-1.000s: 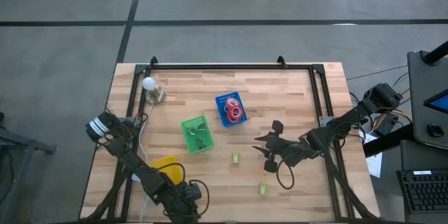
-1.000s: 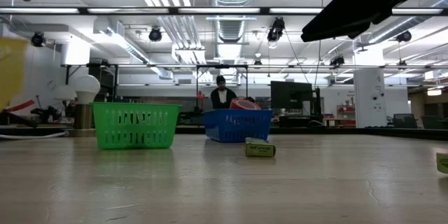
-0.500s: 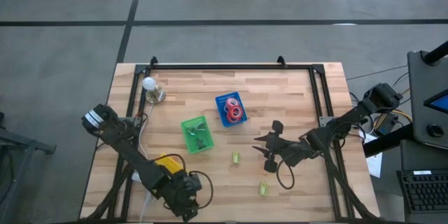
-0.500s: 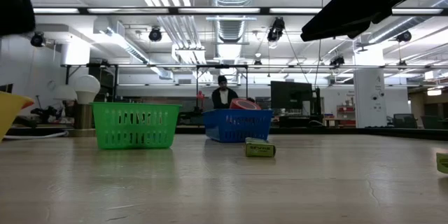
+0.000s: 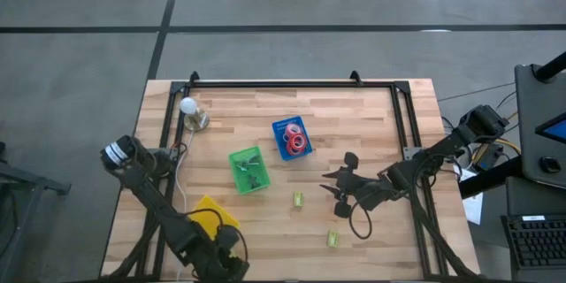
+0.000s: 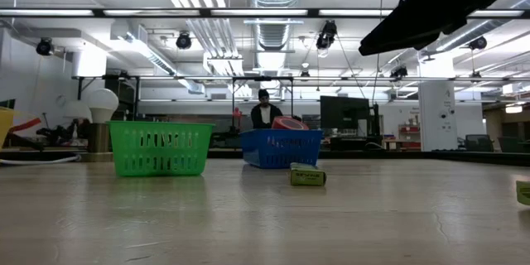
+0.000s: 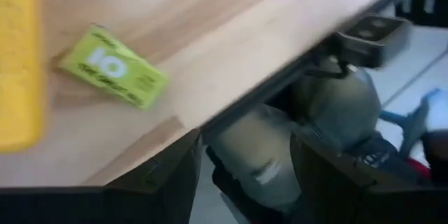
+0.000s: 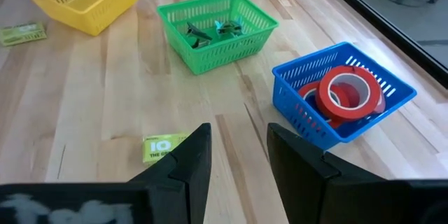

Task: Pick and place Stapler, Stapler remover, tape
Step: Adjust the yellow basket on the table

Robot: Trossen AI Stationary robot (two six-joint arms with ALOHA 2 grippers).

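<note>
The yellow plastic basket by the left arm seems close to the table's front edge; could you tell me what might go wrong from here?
1. The yellow plastic basket lies right against the left arm near the wooden table front edge; a sweep could nudge it off.
2. The left gripper faces past the table edge, so it sees only one of the small green staple boxes to be picked.
3. The right gripper hangs open over one box; the blue plastic basket of red tape rolls sits near.

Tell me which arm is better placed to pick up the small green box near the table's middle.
The right. Its gripper hangs open close to that green box, while the left gripper is at the table's near edge beside the yellow bin.
</note>
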